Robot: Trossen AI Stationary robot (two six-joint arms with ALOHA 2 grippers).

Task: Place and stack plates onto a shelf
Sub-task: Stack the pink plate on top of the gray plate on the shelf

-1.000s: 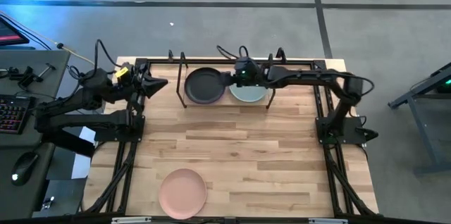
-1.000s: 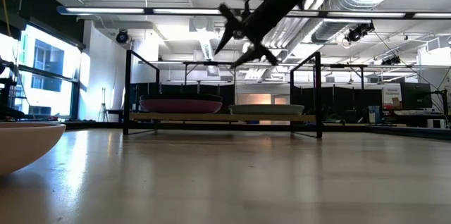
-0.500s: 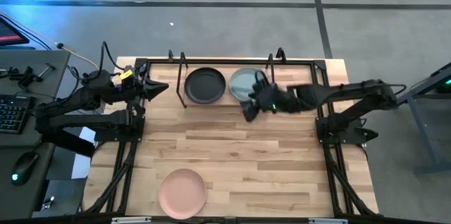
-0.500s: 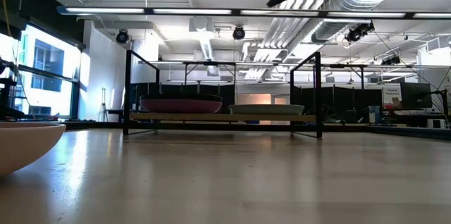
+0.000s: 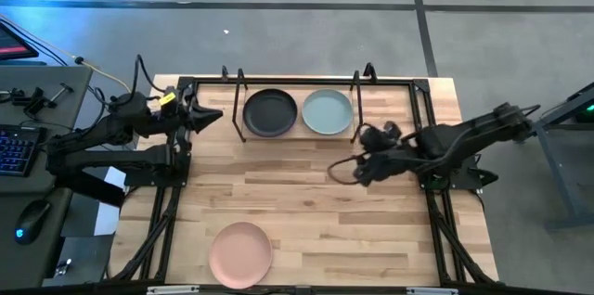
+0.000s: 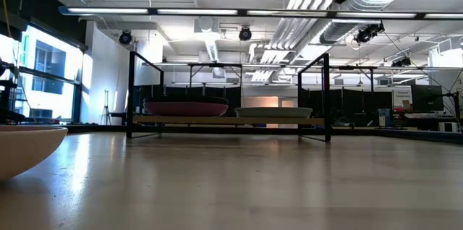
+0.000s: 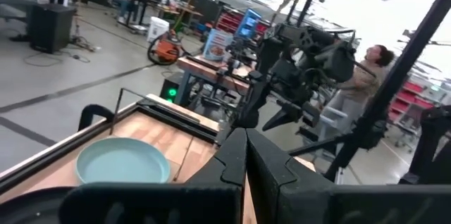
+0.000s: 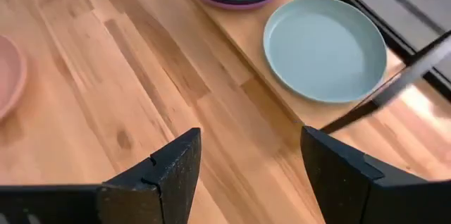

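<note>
The shelf [image 5: 299,134] stands at the table's far edge. On its board the black plate [image 5: 270,112] rests on the purple plate [image 8: 239,2], and the pale blue-green plate [image 5: 328,111] lies flat beside them. The pale pink plate [image 5: 240,254] lies at the table's near edge. My right gripper [image 5: 361,148] hangs open above bare table, nearer than the shelf; its wrist view shows the gripper [image 8: 250,175] open, with the blue-green plate [image 8: 324,48] ahead. My left gripper [image 5: 215,111] waits shut, left of the shelf.
A black metal frame [image 5: 422,114] runs along the table's far and side edges, around the shelf. Bare wood [image 5: 306,211] spreads between the shelf and the pink plate. A person [image 7: 373,58] sits in the room beyond the table.
My right gripper has drawn back from above the shelf, moving toward the table's near and right edges and rising out of the low view. It has stayed open. The plates have not moved.
</note>
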